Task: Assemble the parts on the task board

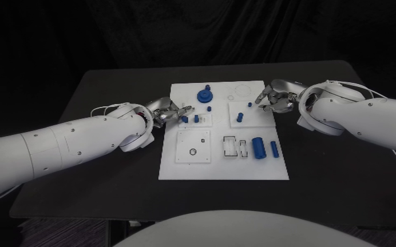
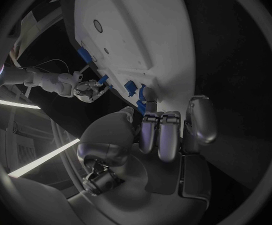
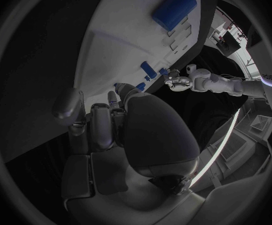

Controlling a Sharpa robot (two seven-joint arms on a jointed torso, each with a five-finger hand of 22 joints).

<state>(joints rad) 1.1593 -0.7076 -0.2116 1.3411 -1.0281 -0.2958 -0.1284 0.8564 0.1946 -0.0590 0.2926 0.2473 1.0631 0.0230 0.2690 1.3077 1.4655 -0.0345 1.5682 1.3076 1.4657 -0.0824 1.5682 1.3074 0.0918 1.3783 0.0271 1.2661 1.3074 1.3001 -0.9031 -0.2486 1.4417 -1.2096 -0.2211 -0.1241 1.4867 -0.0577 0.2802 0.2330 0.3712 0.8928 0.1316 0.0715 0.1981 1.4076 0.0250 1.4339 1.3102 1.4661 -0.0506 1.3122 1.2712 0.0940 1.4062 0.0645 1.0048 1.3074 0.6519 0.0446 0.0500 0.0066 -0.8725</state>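
1. Head view: the board [image 1: 222, 167] lies mid-surface [image 1: 107, 87] between the two hands. The left hand [image 1: 167, 114] sits at the board's left edge, fingers curled towards a small peg [image 1: 184, 119] just beyond its fingertips; I cannot tell whether it has hold of it. The right hand [image 1: 276, 97] hovers at the board's right edge, fingers curled in; whether it holds anything I cannot tell. A gear [image 1: 204, 95] and short pegs [image 1: 238, 116] stand between the hands; a cylinder [image 1: 258, 147] and a bar [image 1: 274, 148] lie loose, nearer the robot than either hand. Most assembly seems left.

2. Left wrist view: the left hand's fingers [image 2: 162, 135] are bent close to the board's [image 2: 136, 30] edge, blue pieces [image 2: 131, 88] just past them; contact unclear.

3. Right wrist view: the right hand [image 3: 120, 125] is curled by the board [image 3: 130, 40], the cylinder [image 3: 173, 7] well beyond its fingertips.
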